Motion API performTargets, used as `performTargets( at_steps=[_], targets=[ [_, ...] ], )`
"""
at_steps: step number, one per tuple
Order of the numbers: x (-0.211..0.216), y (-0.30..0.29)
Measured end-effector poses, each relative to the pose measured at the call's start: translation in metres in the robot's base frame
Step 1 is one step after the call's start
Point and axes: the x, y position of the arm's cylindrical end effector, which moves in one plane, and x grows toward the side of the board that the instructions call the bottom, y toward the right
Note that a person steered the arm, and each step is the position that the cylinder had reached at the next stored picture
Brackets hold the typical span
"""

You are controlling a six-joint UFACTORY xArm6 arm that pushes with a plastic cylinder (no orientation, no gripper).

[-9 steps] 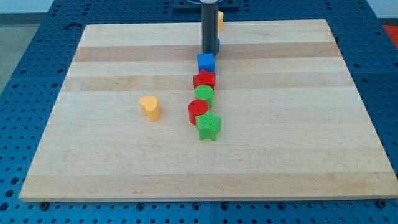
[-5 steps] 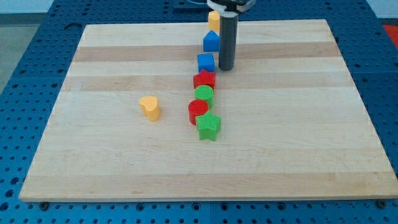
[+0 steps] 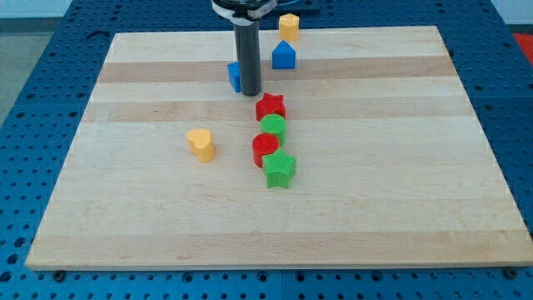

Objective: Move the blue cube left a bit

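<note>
The blue cube (image 3: pixel 234 76) sits near the view's top middle, mostly hidden behind the rod, with only its left part showing. My tip (image 3: pixel 251 93) rests on the board against the cube's right side. The cube now lies up and to the left of the red star (image 3: pixel 271 106), apart from the column of blocks.
Below the red star stand a green cylinder (image 3: pixel 272 127), a red cylinder (image 3: pixel 265 147) and a green star (image 3: pixel 280 168) in a column. A blue house-shaped block (image 3: pixel 284 55) and a yellow block (image 3: pixel 289 24) sit at the top. A yellow heart (image 3: pixel 201 143) lies to the left.
My tip went from the cube's right side leftward, pushing the blue cube left, away from the red star. The red star has shifted slightly left; the other blocks have not moved.
</note>
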Motion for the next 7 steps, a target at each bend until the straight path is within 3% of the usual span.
performTargets(
  at_steps=[2, 3, 4, 5, 7],
  targets=[
    [-0.004, -0.095],
    [-0.039, -0.095],
    [-0.048, -0.079],
    [-0.045, -0.034],
    [-0.033, -0.008]
  ],
)
